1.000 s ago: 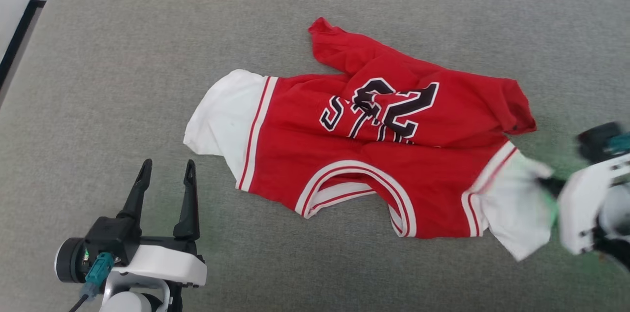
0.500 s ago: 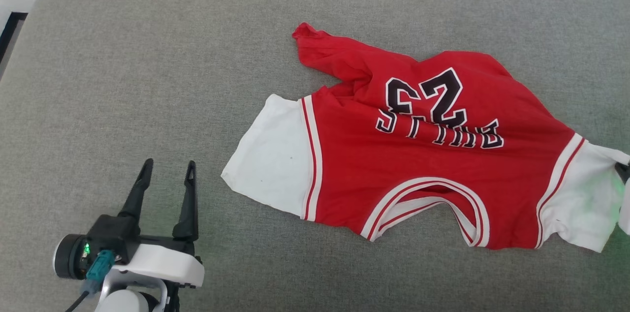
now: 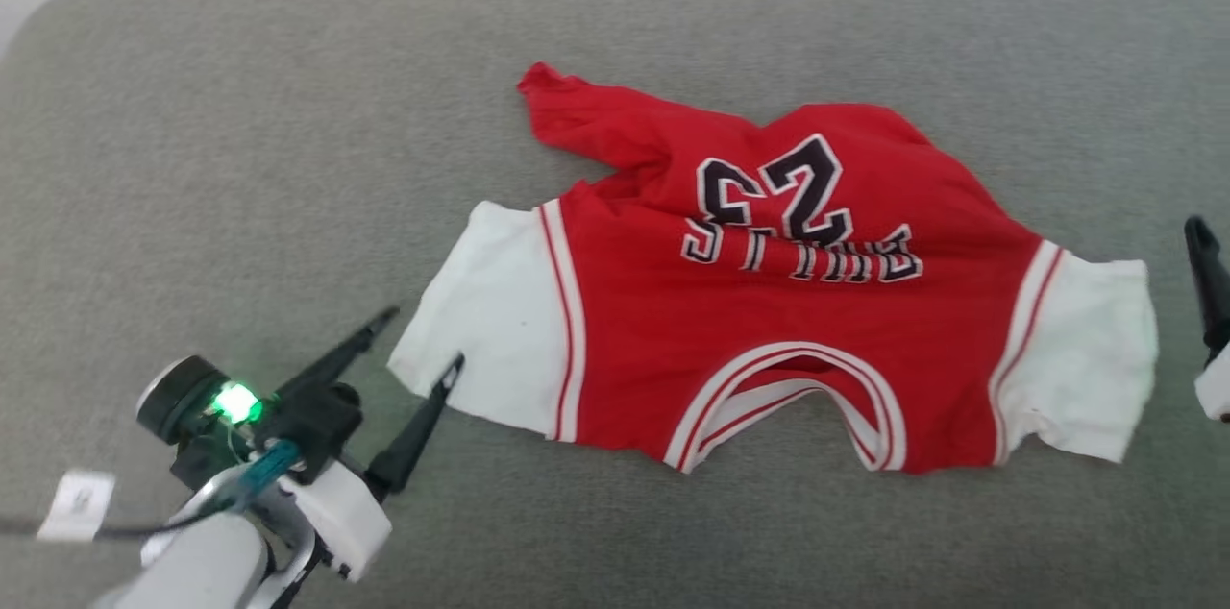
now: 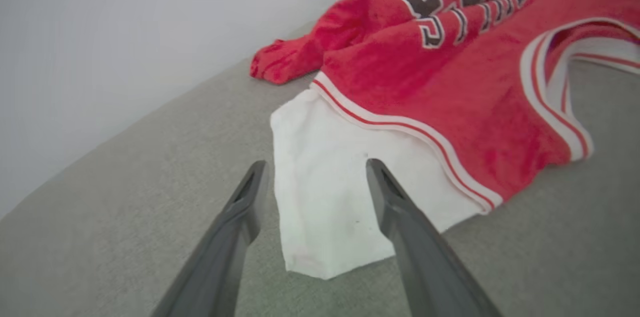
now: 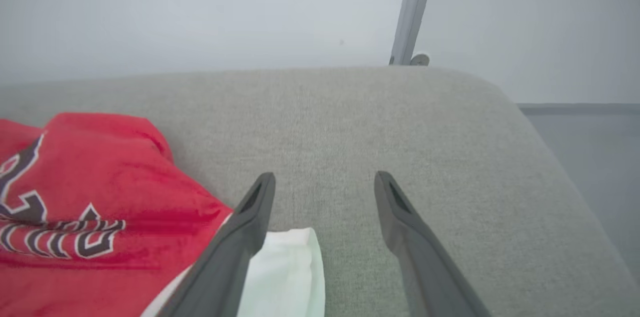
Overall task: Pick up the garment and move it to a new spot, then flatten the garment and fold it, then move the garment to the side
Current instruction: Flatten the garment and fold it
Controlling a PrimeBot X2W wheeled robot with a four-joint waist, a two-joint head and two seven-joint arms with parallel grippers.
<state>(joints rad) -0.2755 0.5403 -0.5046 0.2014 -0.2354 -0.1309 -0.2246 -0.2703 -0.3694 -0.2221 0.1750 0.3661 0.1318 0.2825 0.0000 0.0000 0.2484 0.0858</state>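
We look down on a broad grey fabric cushion (image 3: 240,158) with rounded far corners. Right of centre on it lies the red basketball-jersey T-shirt (image 3: 769,340) with white short sleeves, its black 23 upside down to us. Its far hem is bunched, so that edge is hard to read. Our left gripper (image 3: 427,336) is spread wide at the nearest sleeve's edge; whether the tips touch cloth we cannot tell. Our right gripper (image 5: 325,174) is spread and empty beside the other sleeve, cut off at the head view's right edge.
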